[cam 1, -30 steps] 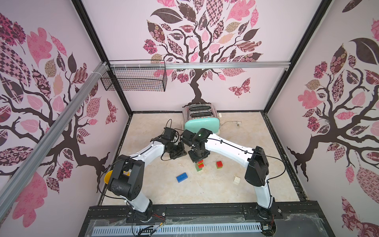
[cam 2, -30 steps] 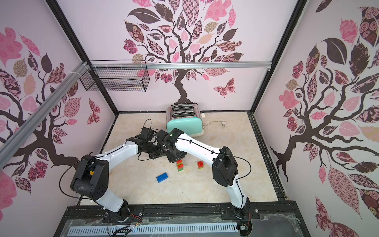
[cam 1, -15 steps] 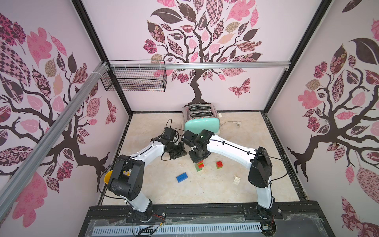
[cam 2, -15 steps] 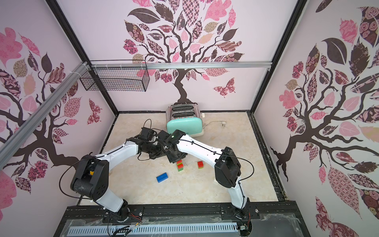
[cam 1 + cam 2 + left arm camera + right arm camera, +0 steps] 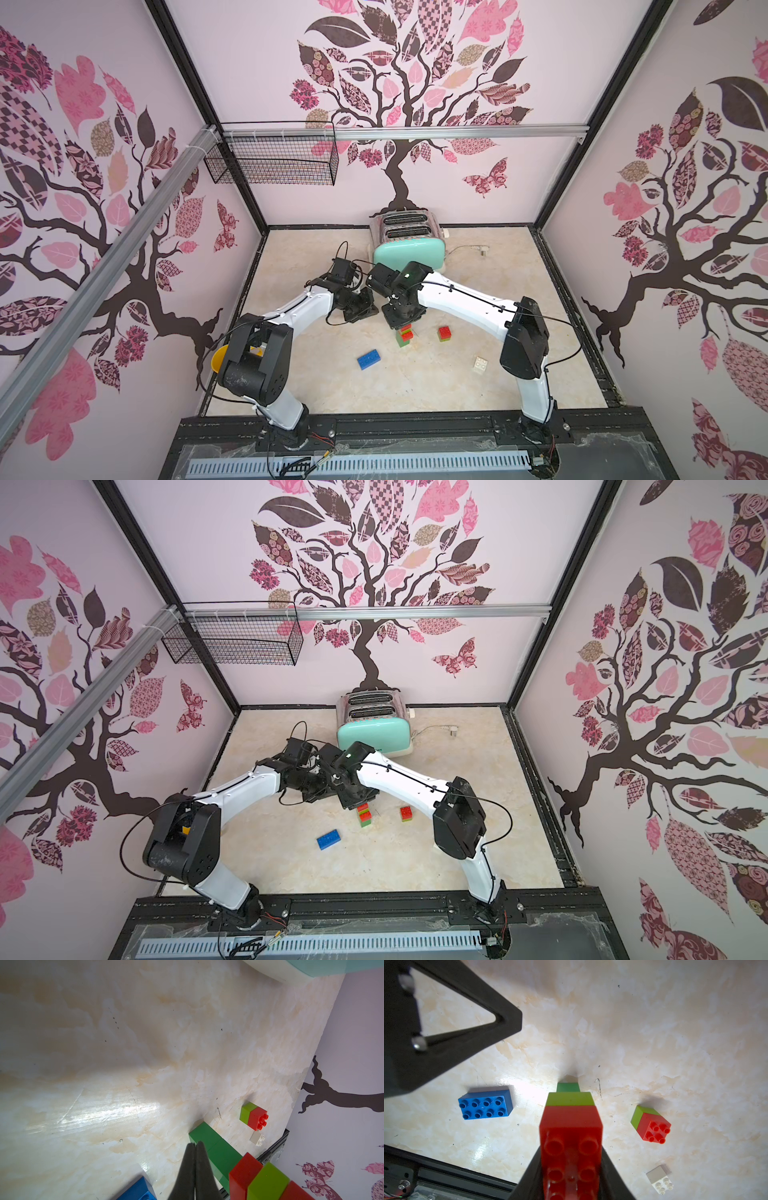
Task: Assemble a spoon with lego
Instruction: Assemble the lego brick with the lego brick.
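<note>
My right gripper (image 5: 571, 1159) is shut on the partly built spoon (image 5: 570, 1118), gripping its studded red top brick. Below that brick come a lime brick and a dark green handle whose end reaches the floor; the spoon (image 5: 405, 334) stands nearly upright in both top views. My left gripper (image 5: 195, 1144) is shut and empty, with its tips several centimetres to the left of the green handle (image 5: 216, 1151). Loose lego lies around: a blue oblong brick (image 5: 368, 358), a joined red and lime pair (image 5: 444, 333), and a small white brick (image 5: 481, 365).
A mint toaster (image 5: 409, 253) with its cord stands behind both wrists near the back wall. The black frame rail (image 5: 415, 428) runs along the front edge. A wire basket (image 5: 270, 162) hangs high on the back left wall. The two arms nearly meet above the spoon.
</note>
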Robot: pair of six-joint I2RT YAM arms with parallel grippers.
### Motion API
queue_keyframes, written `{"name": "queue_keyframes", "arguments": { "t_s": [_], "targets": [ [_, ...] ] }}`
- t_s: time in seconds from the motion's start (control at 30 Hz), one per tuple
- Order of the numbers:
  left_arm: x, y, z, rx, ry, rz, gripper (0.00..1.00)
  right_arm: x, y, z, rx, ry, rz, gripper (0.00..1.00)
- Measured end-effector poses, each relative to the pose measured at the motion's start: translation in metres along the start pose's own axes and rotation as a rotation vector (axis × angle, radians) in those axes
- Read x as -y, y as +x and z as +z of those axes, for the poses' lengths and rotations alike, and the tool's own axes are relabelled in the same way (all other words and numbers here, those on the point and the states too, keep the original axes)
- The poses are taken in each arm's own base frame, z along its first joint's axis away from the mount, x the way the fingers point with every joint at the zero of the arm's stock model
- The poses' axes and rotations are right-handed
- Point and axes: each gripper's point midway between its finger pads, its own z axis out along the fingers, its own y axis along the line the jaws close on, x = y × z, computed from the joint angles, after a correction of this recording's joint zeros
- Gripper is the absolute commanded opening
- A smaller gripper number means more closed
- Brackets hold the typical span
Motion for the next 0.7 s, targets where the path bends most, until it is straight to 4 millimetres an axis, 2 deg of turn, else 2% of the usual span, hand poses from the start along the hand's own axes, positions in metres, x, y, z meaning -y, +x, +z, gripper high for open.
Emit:
{"name": "queue_keyframes", "arguments": {
  "t_s": [0.6,0.7],
  "targets": [
    [-0.0005,0.0019,0.0007,-0.007,0.003,-0.002,0.00,0.0020,-0.0013,0.0053,0.096,-0.031,0.030,0.21],
    [-0.0005,0.0019,0.0007,-0.007,0.003,-0.002,0.00,0.0029,-0.0005,0.0072,0.096,-0.027,0.032,0.25]
  ]
}}
